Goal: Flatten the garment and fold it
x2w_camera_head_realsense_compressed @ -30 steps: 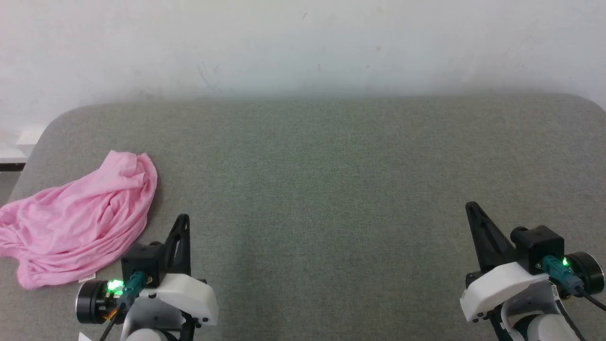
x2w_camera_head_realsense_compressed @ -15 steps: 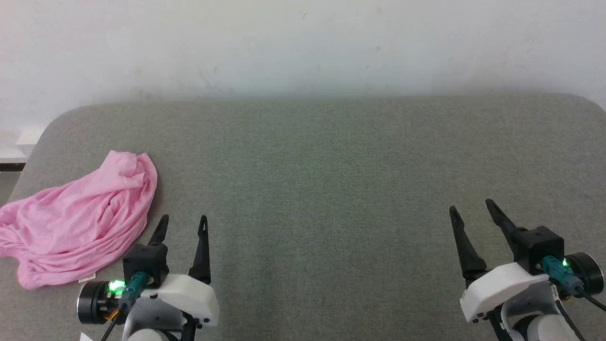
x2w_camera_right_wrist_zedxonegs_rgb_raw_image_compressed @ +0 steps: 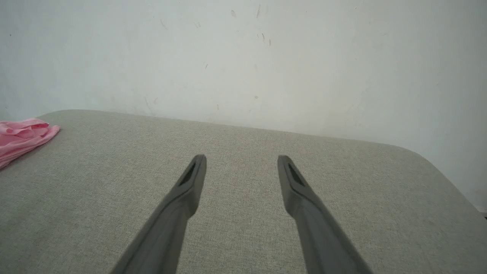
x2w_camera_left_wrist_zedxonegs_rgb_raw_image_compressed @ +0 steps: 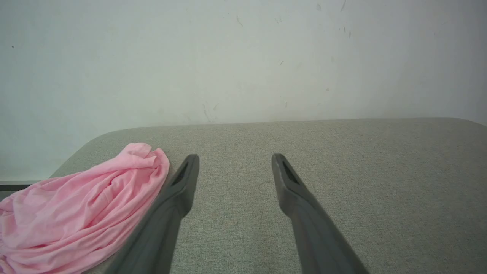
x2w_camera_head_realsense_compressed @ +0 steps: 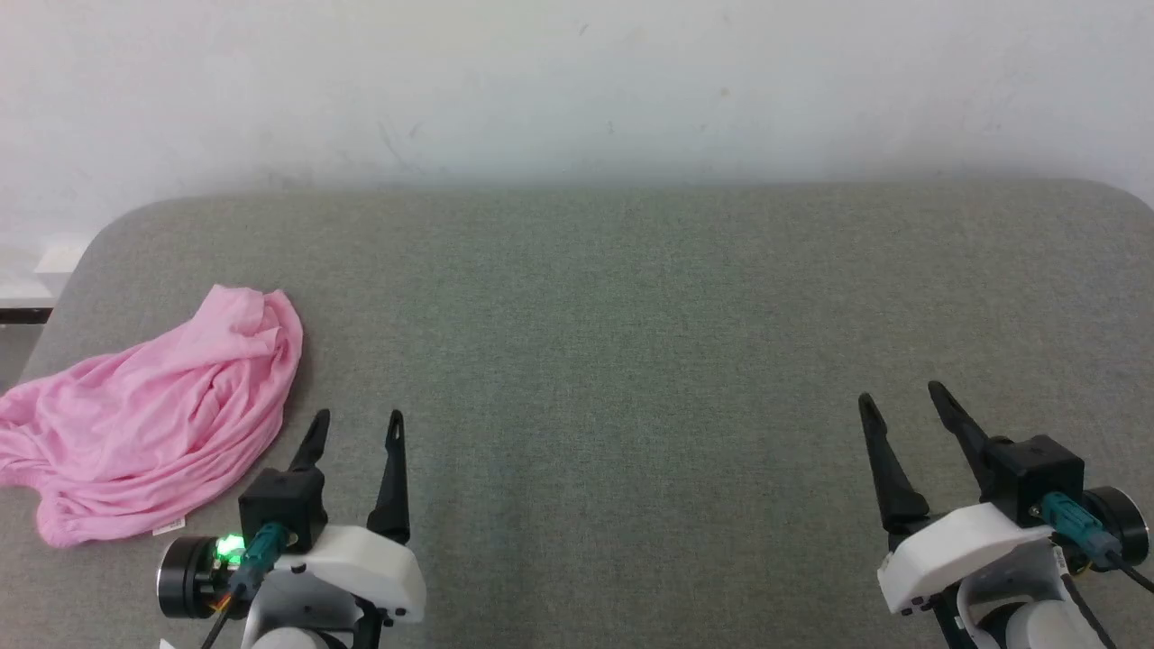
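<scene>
At the near edge of the pad (x2w_camera_head_realsense_compressed: 631, 315), holds left gripper (x2w_camera_head_realsense_compressed: 358, 417) and right gripper (x2w_camera_head_realsense_compressed: 900, 394) spread and empty, the left just beside the garment (x2w_camera_head_realsense_compressed: 153, 415) crumpled at the pad's left end, likely readied to spread it flat.

We've got a pale off-white wall (x2w_camera_head_realsense_compressed: 577, 81) running right across the back, scuffed and lightly speckled. Below it sits the desk (x2w_camera_head_realsense_compressed: 631, 315), covered in grey-green woven fabric, its far corners rounded. The light is soft and even, dimming slightly where wall meets desk.
</scene>
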Controlling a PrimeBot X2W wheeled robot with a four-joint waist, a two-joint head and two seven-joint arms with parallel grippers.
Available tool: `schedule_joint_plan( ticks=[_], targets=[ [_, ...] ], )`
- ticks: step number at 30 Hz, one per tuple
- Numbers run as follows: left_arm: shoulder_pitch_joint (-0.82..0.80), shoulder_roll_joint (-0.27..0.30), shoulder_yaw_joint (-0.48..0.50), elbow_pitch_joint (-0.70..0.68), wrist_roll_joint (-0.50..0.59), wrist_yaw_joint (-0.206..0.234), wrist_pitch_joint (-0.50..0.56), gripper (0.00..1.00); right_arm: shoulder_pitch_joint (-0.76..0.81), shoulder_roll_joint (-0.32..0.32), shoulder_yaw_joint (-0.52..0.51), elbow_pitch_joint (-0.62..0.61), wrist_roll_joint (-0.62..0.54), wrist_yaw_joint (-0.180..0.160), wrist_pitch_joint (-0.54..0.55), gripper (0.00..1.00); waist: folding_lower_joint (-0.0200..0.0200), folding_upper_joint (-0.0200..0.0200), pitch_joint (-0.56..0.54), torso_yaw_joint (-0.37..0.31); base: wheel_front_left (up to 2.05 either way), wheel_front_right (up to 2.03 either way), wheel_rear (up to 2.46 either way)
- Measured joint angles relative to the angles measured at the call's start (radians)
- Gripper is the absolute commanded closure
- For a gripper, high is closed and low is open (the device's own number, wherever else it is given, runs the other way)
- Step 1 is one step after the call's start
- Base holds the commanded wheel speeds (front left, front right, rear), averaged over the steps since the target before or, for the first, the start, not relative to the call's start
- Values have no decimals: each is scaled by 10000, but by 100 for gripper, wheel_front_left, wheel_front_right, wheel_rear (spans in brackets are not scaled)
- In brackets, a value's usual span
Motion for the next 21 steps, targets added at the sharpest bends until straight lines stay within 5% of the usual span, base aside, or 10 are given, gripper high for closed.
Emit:
schedule_joint_plan(
  ticks=[21],
  targets=[
    [24, 0, -98, 169, -221, 123, -418, 0, 133, 0, -54, 280, 520, 0, -426, 0, 0, 0, -51, 650, 0, 0, 0]
  ],
)
